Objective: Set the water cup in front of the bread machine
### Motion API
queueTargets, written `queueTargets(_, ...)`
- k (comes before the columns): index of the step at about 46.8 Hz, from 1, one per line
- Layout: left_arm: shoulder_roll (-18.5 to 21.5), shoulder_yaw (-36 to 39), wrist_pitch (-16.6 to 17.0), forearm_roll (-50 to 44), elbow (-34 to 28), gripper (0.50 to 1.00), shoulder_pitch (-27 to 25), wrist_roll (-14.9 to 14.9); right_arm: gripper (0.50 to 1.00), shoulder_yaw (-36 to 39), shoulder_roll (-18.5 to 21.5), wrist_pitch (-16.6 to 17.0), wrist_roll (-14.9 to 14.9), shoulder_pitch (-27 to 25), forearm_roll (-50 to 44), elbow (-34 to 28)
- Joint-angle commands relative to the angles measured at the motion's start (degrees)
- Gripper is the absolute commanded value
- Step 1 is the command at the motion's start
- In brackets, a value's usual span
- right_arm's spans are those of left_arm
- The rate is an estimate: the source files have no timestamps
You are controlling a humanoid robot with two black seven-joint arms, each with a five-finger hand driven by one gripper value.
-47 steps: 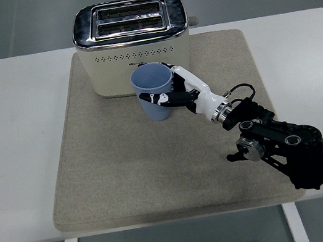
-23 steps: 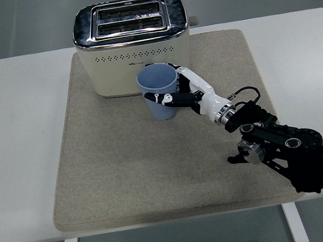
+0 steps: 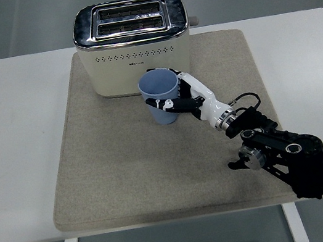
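Right hand (image 3: 184, 98), fingers wrapped around the blue cup (image 3: 161, 96), has lowered it slightly before the toaster (image 3: 133, 43); placement looks near.

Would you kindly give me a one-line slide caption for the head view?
Right hand grips the blue water cup on the beige mat, just before the bread machine.

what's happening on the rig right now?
The right hand has its fingers wrapped around a blue cup, upright on the beige mat just in front of the cream toaster. Whether the cup's base touches the mat can't be seen. The left arm isn't in view.
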Motion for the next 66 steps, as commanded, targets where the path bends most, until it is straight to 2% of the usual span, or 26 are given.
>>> queueTargets(1,0.0,0.0,0.01,0.0,0.09,1.0,0.0,-0.05,0.897,0.0,0.0,0.0,0.08,0.0,0.08,-0.01)
queueTargets(10,0.0,0.0,0.01,0.0,0.18,1.0,0.0,0.04,0.897,-0.09,0.0,0.0,0.08,0.08,0.08,0.07)
queueTargets(15,0.0,0.0,0.01,0.0,0.18,1.0,0.0,0.04,0.913,-0.09,0.0,0.09,0.08,0.26,0.08,0.16)
queueTargets(66,0.0,0.0,0.01,0.0,0.53,1.0,0.0,-0.05,0.917,-0.09,0.0,0.18,0.08,0.17,-0.01,2.18)
